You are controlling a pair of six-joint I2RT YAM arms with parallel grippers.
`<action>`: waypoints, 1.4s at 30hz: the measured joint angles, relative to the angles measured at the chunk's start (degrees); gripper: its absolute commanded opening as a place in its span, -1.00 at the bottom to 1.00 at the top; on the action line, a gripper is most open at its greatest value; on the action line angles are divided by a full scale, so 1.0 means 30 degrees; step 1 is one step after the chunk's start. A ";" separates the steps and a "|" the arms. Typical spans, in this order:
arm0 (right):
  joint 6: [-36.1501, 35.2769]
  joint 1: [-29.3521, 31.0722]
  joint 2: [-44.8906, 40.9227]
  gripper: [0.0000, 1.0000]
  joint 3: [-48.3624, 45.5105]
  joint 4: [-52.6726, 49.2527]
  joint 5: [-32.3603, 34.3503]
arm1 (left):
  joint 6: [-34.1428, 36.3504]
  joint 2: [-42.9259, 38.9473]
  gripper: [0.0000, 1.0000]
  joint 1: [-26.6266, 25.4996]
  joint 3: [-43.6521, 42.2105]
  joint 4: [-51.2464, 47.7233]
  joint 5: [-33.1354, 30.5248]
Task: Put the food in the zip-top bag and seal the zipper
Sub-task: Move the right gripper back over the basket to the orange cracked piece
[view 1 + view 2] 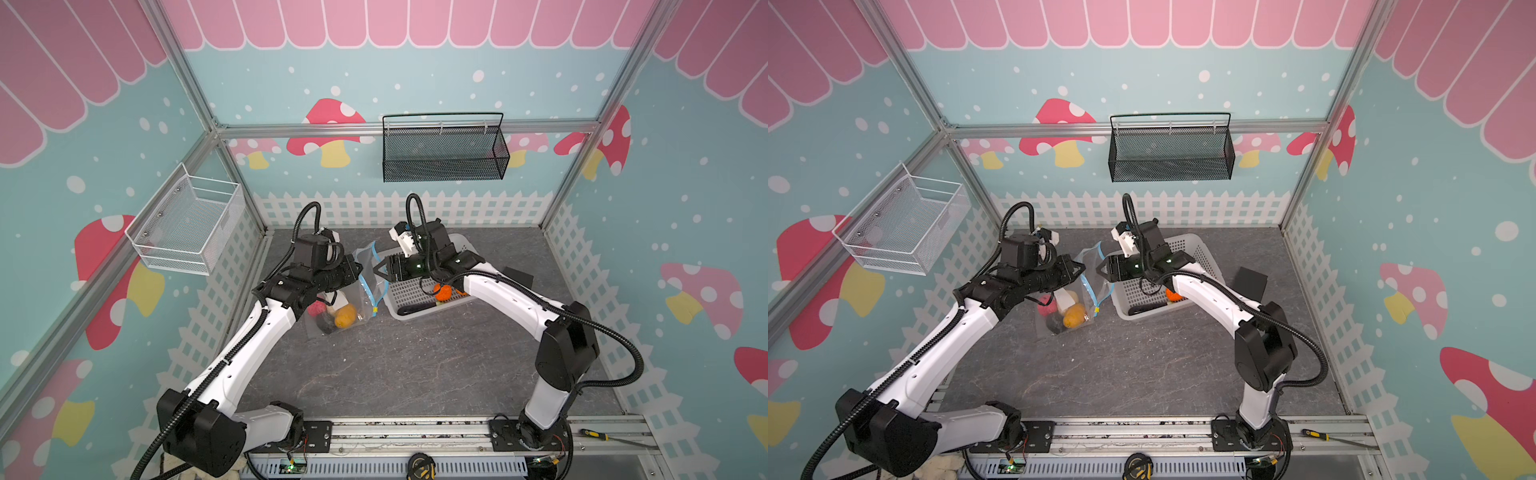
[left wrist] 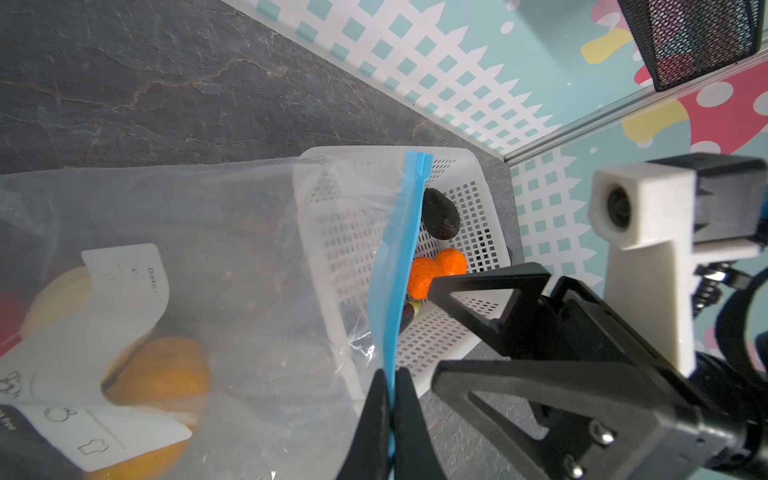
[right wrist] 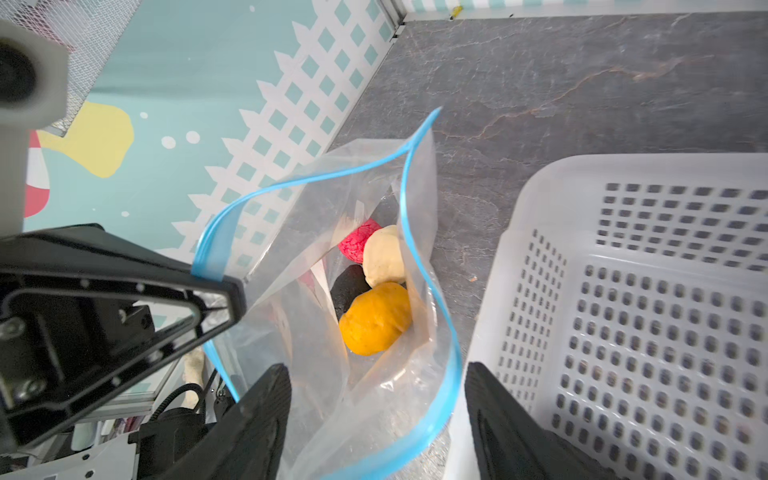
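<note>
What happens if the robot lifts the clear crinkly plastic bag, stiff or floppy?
Probably floppy: the clear crinkly plastic bag sags and wrinkles where the left gripper pinches its light-blue zipper strip. It would likely hang bottom-heavy, since the yellow-orange toy food sits bunched with others at its bottom. The smooth plastic might slip.

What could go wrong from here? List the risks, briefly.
1. Only the left gripper, shut on the zipper, holds the zip-top bag upright; a slip would collapse its mouth.
2. The right gripper stands open astride the other lip; closing could miss the thin film.
3. Two orange pieces and a black one lie in the white basket; sealing now would leave them out.
</note>
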 measured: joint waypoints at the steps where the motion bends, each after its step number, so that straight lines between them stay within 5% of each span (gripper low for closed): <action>1: -0.0342 -0.0262 -0.0182 0.39 0.0036 -0.0466 0.0437 | 0.0007 0.0029 -1.00 0.0000 0.0000 0.0000 0.0007; 20: -0.3650 -0.3519 0.2346 0.47 0.1494 -0.8284 0.7861 | 0.0007 0.0168 -1.00 -0.0182 0.0000 0.0058 0.0007; 42: -0.4146 -0.4269 0.5894 0.57 0.2339 -0.9639 0.8138 | 0.0007 0.0299 -1.00 -0.0233 0.0000 0.0131 0.0007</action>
